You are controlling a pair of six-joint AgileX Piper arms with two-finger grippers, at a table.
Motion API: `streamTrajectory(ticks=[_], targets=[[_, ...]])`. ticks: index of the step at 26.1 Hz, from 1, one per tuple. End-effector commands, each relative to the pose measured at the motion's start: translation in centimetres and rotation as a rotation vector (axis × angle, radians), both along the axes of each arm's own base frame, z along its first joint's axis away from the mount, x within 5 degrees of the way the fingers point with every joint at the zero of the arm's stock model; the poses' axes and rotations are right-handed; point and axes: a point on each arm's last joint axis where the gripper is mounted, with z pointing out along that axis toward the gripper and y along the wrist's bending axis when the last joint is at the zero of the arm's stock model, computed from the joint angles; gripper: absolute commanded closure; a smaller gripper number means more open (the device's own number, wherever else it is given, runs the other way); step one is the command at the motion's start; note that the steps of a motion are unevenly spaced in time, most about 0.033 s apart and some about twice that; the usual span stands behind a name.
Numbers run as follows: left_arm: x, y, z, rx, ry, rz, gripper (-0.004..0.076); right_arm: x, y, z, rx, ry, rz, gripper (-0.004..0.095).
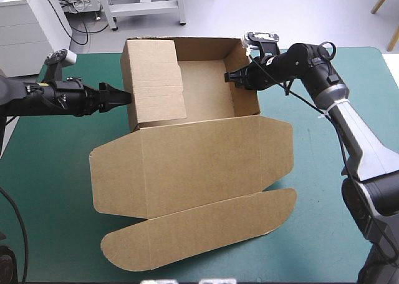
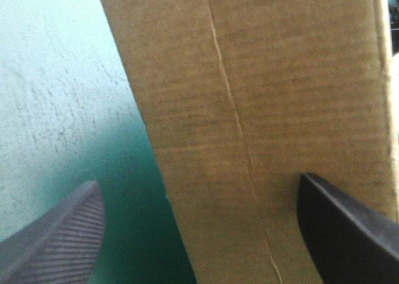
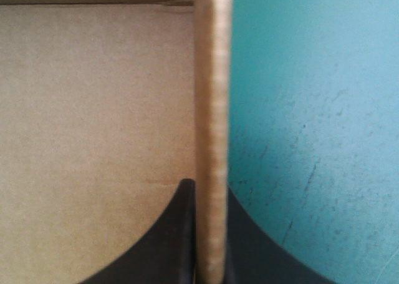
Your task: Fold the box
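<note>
1. Two tools work the brown box (image 1: 193, 165), which sits on the teal-green desk (image 1: 50, 190). Its tray fills the upper centre of the high view. The lid lies flat toward the lower centre, with its rounded flap nearest the bottom edge.
2. At the frame's left, the left tool (image 1: 122, 98) has its black fingers standing apart. Its tip is at or just beside the outside of the tray's left wall. Its wrist view shows that wall close ahead, with one finger across the board.
3. Right of upper centre, the right tool (image 1: 232, 76) is clamped on the tray's right wall, the board's edge pinched between its fingers.
4. As a judgement, the board looks light and stiff and should bend readily only along its scored creases. It would likely slide on the cover if pushed without bracing. The best holds are a wall's top edge or a spot near a crease. The panel leaning inward at the tray's left probably needs pressing down next.
</note>
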Motion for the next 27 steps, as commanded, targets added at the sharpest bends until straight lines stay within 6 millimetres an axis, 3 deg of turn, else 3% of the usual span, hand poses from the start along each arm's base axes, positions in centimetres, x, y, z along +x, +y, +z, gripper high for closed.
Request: streamTrajectory(ticks=[1,7,14,27], targets=[[-1.3,-0.8,2.3,-0.059,-0.067,-0.034,0.0124,-1.0,0.8,3.0,0.099,-0.087,-0.014,0.0925],[-1.5,-0.8,2.2,-0.056,-0.056,-0.048,0.0124,-0.4,1.3,1.8,0.095,-0.052,-0.011,0.0926],[-1.5,-0.9,2.3,-0.063,-0.057,-0.051,0.0124,-0.7,2.1,1.8,0.096,-0.052,0.008,0.0926],[-1.5,-1.0,2.3,-0.066,-0.054,-0.051,0.0124,-0.6,1.9,1.7,0.056,-0.067,0.004,0.0926]])
